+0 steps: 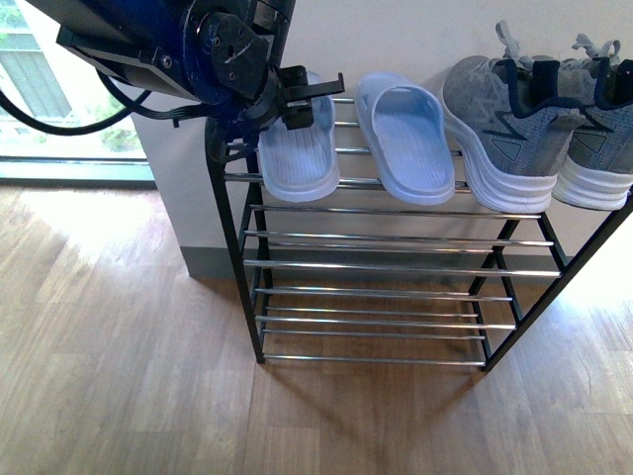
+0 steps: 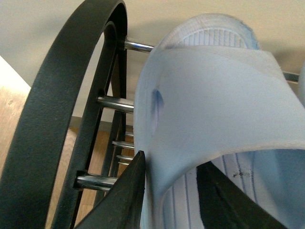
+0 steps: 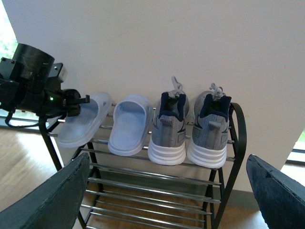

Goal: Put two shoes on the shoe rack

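Note:
Two grey sneakers (image 1: 499, 129) (image 1: 593, 139) stand side by side, heels out, on the top tier at the right end of the black shoe rack (image 1: 396, 240). The right wrist view shows them (image 3: 167, 129) (image 3: 209, 131) on the same rack (image 3: 152, 183). My left gripper (image 1: 297, 99) is at the rack's top left corner, opening around the strap of a pale blue slipper (image 1: 297, 158). In the left wrist view its jaws (image 2: 174, 200) are letting go of that strap (image 2: 214, 105) beside the rounded rack end (image 2: 52, 109). My right gripper (image 3: 164, 198) hangs open in front of the rack, holding nothing.
A second pale blue slipper (image 1: 407, 139) lies on the top tier between the first slipper and the sneakers. The rack backs onto a pale wall (image 1: 415, 40). Wood floor (image 1: 119, 376) spreads in front and to the left, with a window (image 1: 40, 89) far left.

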